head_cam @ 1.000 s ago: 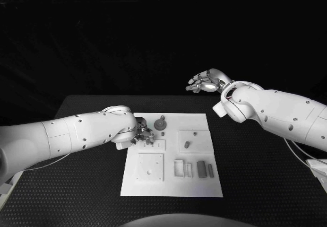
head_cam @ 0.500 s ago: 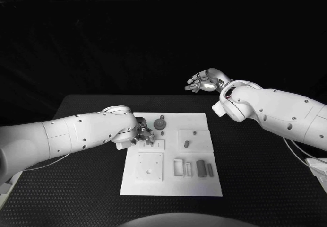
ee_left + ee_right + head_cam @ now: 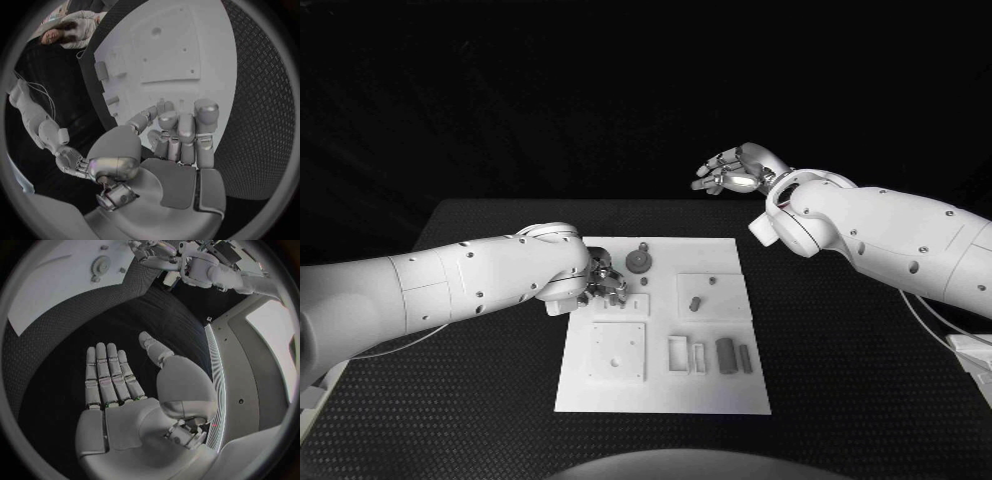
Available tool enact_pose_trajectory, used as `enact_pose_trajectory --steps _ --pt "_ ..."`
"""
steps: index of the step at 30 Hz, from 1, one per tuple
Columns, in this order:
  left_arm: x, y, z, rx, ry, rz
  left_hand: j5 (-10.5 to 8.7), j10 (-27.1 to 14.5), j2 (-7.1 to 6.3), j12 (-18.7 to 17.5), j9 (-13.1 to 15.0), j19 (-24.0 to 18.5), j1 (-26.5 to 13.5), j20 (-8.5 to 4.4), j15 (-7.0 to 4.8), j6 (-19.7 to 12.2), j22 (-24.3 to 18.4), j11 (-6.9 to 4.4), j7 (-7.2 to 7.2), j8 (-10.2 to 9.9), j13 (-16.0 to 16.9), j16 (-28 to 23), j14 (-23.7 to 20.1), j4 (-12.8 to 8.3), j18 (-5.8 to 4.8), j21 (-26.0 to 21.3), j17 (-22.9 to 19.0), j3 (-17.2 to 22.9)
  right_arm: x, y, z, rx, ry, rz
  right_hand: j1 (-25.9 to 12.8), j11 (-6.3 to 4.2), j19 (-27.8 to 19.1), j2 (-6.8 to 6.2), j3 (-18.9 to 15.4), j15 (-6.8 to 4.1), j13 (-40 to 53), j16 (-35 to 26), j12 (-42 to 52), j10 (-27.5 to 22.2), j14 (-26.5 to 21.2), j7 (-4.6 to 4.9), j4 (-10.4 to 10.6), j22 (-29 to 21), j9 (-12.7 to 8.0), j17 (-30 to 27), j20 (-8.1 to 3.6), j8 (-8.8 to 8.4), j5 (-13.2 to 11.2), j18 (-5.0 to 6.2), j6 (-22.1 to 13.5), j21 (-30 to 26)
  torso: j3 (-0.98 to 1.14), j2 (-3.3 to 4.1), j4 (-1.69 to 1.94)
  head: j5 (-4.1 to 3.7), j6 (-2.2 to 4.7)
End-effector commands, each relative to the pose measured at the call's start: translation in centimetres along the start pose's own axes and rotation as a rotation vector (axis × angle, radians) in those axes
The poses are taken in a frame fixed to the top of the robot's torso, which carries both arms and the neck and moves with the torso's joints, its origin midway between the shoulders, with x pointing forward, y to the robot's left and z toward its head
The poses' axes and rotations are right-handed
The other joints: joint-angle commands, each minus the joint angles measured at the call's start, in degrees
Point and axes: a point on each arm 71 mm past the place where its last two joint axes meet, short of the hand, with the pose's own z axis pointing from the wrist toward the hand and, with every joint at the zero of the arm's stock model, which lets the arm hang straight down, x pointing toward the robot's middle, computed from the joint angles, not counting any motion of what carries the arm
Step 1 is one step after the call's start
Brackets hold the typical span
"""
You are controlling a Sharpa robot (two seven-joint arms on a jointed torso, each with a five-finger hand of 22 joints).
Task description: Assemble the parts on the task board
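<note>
Head view: the white task board (image 3: 718, 395) lies in the middle of the black bench (image 3: 473, 420). The left hand (image 3: 604, 280) is down at the board's ten o'clock corner, fingers curled over a small raised block (image 3: 635, 304); whether they pinch a part I cannot tell, since arm and fingers hide the contact. Just beside it, toward twelve o'clock, sits a grey gear (image 3: 639, 263) with a small peg (image 3: 643, 246) just beyond it. At the board's centre and toward three o'clock lies a square plate (image 3: 715, 304) carrying a short pin (image 3: 695, 304); toward seven o'clock is a larger square plate (image 3: 617, 352), and toward five o'clock a row of slots and grey bars (image 3: 726, 357). The right hand (image 3: 736, 172) hangs raised well beyond the board at one o'clock, holding nothing.

Left wrist view: the left hand (image 3: 178, 135) has its fingers drawn together, tips pressed down at the board (image 3: 187, 45); what is beneath them is hidden.

Right wrist view: the right hand (image 3: 115, 385) is flat, fingers straight and apart, past the bench's edge, over black cloth; the gear (image 3: 100, 263) shows far off on the board (image 3: 50, 295).

Risk, as I judge it: with the contact hidden, the curled fingers could nudge the gear or tilt a part at its seat, jamming it.
</note>
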Motion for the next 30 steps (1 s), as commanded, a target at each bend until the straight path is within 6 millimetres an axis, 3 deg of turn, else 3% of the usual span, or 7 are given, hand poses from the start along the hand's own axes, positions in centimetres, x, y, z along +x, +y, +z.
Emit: enact_pose_trajectory --steps 1,8,30 --pt "0.27 -0.20 0.01 0.002 0.023 0.031 0.43 -3.0 1.88 -0.3 -0.1 3.2 2.6 -3.63 -6.63 2.8 1.1 -3.41 -1.72 0.3 -0.1 0.4 7.0 -2.0 4.90 0.2 0.0 2.0 0.06 0.09 0.04 -0.003 0.009 0.003 0.0 0.13 -0.4 0.31 -0.3 0.20 -0.1 -0.2 -0.4 0.4 -0.3 1.75 0.0 -0.1 -0.1 -0.1 -0.05 0.32 -0.1 -0.60 -0.4 -0.3 0.00 0.02 -0.02 0.00 -0.04" --pt "0.33 -0.21 0.01 0.003 0.030 0.037 1.40 -2.9 1.78 -0.3 -0.3 3.1 2.5 -3.61 -6.73 3.2 1.1 -3.53 -1.85 0.6 -0.1 0.4 7.0 -2.1 4.87 0.3 0.0 1.9 0.08 0.09 0.05 -0.002 0.010 0.003 0.0 0.13 -0.5 0.31 -0.3 0.21 -0.1 -0.3 -0.4 0.4 -0.3 1.75 0.0 -0.1 -0.1 -0.1 -0.04 0.34 -0.1 -0.59 -0.4 -0.3 -0.01 0.01 0.00 0.01 -0.14" --pt "0.19 -0.17 0.06 0.004 0.014 0.028 1.56 -2.9 1.78 -0.3 -0.3 3.1 2.4 -3.59 -6.75 3.2 1.1 -3.56 -1.88 0.6 -0.1 0.4 6.9 -2.1 4.84 0.4 -0.2 1.9 0.14 0.14 0.07 -0.004 0.012 0.003 0.0 0.13 -0.5 0.32 -0.4 0.24 -0.3 -0.3 -0.4 0.5 -0.3 1.74 0.0 -0.1 -0.1 -0.1 0.00 0.37 -0.1 -0.59 -0.4 -0.4 -0.02 0.03 0.01 -0.09 -0.28"
